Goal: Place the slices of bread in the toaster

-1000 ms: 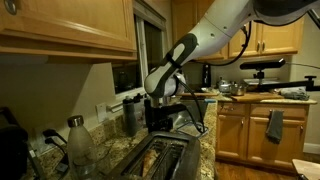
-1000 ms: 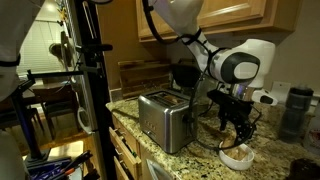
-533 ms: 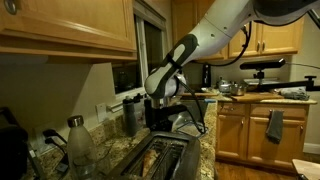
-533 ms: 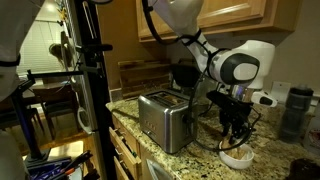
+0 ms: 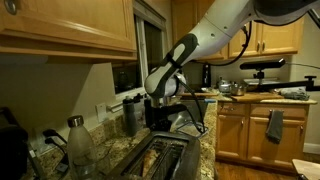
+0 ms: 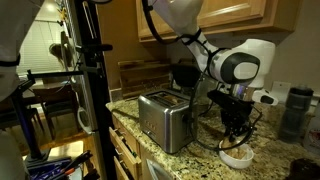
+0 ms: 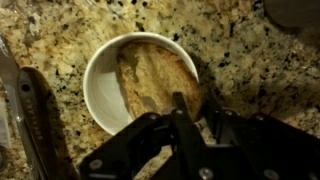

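Observation:
Tan slices of bread (image 7: 150, 70) lie in a white bowl (image 7: 100, 95) on the speckled granite counter. My gripper (image 7: 196, 103) reaches down into the bowl's right side, its two dark fingers drawn close on the edge of the top slice. In an exterior view the gripper (image 6: 236, 140) hangs just over the bowl (image 6: 237, 157), to the right of the shiny silver toaster (image 6: 163, 118). The toaster (image 5: 160, 158) also shows from above with its long slots, and the gripper (image 5: 160, 120) stands behind it.
A dark tong-like tool (image 7: 35, 120) lies left of the bowl. A glass bottle (image 5: 78, 140) stands beside the toaster. A dark canister (image 6: 295, 112) sits at the counter's far right. A black camera stand (image 6: 90, 80) rises in front of the counter edge.
The arm has stayed in place over the bowl. The fingers have drawn together onto the bread.

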Robot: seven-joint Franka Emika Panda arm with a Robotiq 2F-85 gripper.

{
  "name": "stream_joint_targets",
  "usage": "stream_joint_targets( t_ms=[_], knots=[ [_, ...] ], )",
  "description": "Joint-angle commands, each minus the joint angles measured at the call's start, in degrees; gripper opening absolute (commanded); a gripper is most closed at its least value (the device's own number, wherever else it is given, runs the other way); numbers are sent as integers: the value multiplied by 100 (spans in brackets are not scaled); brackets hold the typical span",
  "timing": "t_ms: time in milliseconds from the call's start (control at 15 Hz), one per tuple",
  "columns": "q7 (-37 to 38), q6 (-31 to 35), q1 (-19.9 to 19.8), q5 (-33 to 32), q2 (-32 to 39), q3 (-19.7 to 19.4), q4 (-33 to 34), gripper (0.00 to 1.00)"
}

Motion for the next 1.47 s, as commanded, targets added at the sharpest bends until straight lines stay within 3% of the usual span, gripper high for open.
stream_joint_targets(
  t_ms=[0, 400, 1400],
  knots=[
    [-11, 183, 0, 39, -305, -10, -297, 12],
    [33, 260, -7, 42, -465, -36, -323, 11],
    [455, 1165, 14, 301, -1439, -112, -1091, 11]
  ],
)
